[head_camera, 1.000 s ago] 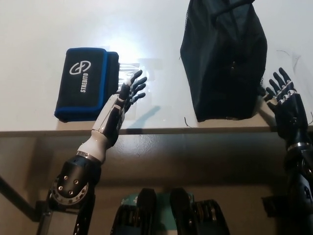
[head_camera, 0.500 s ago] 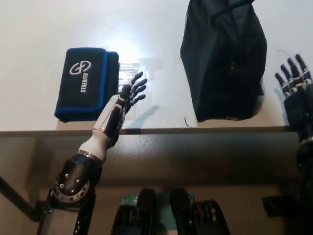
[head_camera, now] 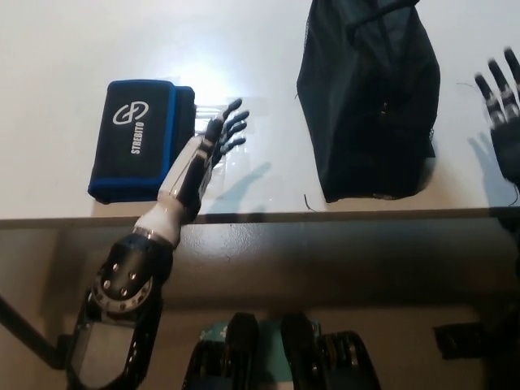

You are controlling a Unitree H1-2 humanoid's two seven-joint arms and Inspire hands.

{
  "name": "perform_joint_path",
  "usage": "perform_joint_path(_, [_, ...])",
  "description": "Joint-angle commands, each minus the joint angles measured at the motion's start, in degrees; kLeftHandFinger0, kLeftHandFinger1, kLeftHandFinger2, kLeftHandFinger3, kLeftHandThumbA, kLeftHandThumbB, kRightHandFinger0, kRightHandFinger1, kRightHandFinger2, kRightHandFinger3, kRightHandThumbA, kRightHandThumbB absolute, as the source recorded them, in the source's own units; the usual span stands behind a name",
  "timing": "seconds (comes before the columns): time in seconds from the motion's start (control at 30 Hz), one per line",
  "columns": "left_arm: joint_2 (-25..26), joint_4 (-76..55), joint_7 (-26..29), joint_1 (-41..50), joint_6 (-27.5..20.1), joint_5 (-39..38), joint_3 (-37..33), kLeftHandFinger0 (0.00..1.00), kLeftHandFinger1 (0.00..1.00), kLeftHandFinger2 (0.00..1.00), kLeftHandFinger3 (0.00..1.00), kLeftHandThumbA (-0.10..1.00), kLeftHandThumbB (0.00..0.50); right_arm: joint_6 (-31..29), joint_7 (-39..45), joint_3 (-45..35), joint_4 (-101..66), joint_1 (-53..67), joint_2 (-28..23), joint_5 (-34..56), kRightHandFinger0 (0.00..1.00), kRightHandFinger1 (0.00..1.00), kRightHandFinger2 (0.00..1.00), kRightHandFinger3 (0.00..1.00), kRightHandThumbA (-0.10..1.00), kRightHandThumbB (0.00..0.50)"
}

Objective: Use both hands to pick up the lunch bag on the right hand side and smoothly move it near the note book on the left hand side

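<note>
Since the last frame my right hand (head_camera: 505,106) has swung further out to the right edge of view, well clear of the lunch bag (head_camera: 367,97), while my left hand (head_camera: 213,146) has crept slightly up the bench (head_camera: 65,41). The black lunch bag sits on the right half of the bench, untouched by either hand, its near end close to the front edge. Bare surface lies between it and my left hand, fingers spread apart and holding nothing. My right hand's fingers are spread too, empty. Just left of my left hand lies the notebook (head_camera: 138,138), black with a blue border, reading "STREBITO" beside a round white logo. It also sits near the front edge.
</note>
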Motion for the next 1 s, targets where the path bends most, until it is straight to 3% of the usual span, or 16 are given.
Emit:
perform_joint_path(0.0, [-0.28, 0.96, 1.88, -5.62, -0.13, 1.52, 0.25, 1.00, 1.00, 1.00, 1.00, 1.00, 0.257, 0.88, 2.86, 0.28, 4.01, -7.50, -0.57, 2.62, 1.00, 1.00, 1.00, 1.00, 1.00, 0.377])
perform_joint_path(0.17, [-0.32, 3.05, 2.32, -7.98, -0.67, 1.59, 0.53, 1.00, 1.00, 1.00, 1.00, 1.00, 0.259, -0.73, 3.93, 0.98, 9.03, -10.71, 0.51, 1.26, 1.00, 1.00, 1.00, 1.00, 1.00, 0.395])
perform_joint_path(0.3, [-0.75, 4.11, 2.46, -8.82, -0.03, 1.57, 0.47, 1.00, 1.00, 1.00, 1.00, 1.00, 0.268, -1.98, 5.08, 1.35, 13.36, -12.63, 1.22, 0.46, 1.00, 1.00, 1.00, 1.00, 1.00, 0.368])
perform_joint_path(0.47, [-1.11, 5.21, 2.66, -9.44, 0.05, 1.76, 0.48, 1.00, 1.00, 1.00, 1.00, 1.00, 0.276, -3.50, 6.85, 1.59, 17.93, -14.86, 2.00, -0.13, 1.00, 1.00, 1.00, 1.00, 1.00, 0.373])
perform_joint_path(0.97, [-2.12, 8.13, 2.85, -11.16, -2.73, 2.33, 0.03, 1.00, 1.00, 1.00, 1.00, 1.00, 0.249, -5.91, 10.09, 1.18, 26.42, -17.65, 6.03, 0.21, 1.00, 1.00, 1.00, 1.00, 1.00, 0.369])
